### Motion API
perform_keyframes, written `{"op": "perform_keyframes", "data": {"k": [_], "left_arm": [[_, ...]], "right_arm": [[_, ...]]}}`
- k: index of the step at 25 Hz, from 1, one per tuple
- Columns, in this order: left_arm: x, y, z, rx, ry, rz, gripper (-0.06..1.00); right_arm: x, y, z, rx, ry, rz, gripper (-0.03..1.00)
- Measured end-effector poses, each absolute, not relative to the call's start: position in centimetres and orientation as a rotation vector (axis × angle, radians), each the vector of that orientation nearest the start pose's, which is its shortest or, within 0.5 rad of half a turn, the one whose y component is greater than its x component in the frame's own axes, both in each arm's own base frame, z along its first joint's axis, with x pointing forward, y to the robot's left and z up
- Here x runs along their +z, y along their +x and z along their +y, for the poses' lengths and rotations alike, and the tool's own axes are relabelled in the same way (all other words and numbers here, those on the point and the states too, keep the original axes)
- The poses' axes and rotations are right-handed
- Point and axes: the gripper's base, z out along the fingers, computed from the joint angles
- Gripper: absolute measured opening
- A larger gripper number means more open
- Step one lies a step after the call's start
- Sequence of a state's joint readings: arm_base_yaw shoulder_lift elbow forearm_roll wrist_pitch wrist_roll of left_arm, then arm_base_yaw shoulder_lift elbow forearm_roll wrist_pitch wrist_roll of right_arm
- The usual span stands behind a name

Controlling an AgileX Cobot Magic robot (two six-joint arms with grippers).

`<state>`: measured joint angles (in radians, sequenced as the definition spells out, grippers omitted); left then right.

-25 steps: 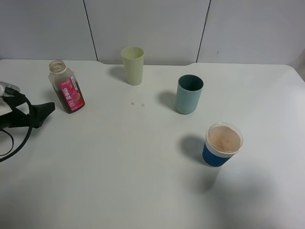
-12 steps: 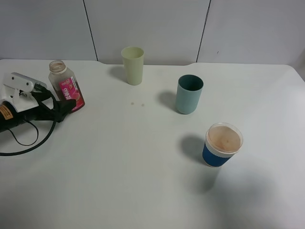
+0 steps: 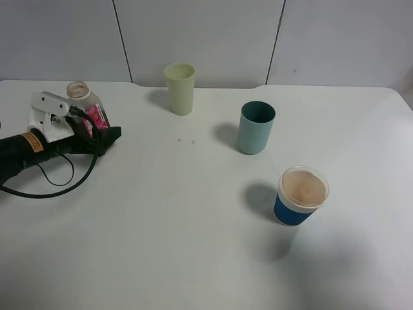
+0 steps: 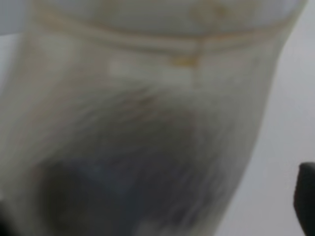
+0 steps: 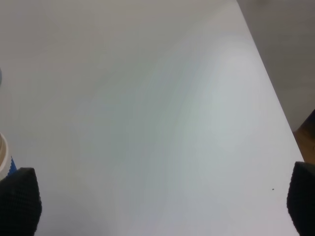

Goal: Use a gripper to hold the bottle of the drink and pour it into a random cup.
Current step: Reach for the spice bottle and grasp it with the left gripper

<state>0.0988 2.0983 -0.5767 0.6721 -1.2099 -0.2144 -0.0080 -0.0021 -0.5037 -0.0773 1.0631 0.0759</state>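
Observation:
The bottle of the drink [image 3: 80, 92] stands upright at the table's far left, capless, with a pink label and brown drink. My left gripper [image 3: 103, 126] reaches in from the left and straddles its lower body, open, with one black finger [image 3: 111, 136] in front of the label. In the left wrist view the bottle [image 4: 138, 123] fills the frame as a blur, with one fingertip [image 4: 306, 196] at the edge. The pale yellow-green cup [image 3: 179, 88] stands upright near the back, to the right of the bottle. My right gripper [image 5: 157, 206] is open over bare table, holding nothing.
A teal tumbler [image 3: 256, 127] stands right of centre. A blue-and-white paper cup [image 3: 302, 196] with a brownish drink sits nearer the front right; a sliver of the paper cup [image 5: 4, 152] shows in the right wrist view. The left arm's black cable [image 3: 51, 184] loops on the table.
My left gripper has travelled right and toward the back, from beside the bottle to straddling it. The bottle and the cups have not moved.

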Motion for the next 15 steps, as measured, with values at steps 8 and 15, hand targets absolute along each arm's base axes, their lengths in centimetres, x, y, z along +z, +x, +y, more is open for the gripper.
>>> {"op": "perform_keyframes", "data": {"k": [8,15], "left_arm": [[7.62,31.28,-2.92,-0.475,0.38,1.803,0.56],[7.52,31.33,-2.94,-0.471,0.391,1.8,0.34]], "right_arm": [[27.83,-0.59,-0.61,-0.05,0.09,2.037,1.0],[27.83,-0.59,-0.61,-0.05,0.09,2.037,1.0]]}}
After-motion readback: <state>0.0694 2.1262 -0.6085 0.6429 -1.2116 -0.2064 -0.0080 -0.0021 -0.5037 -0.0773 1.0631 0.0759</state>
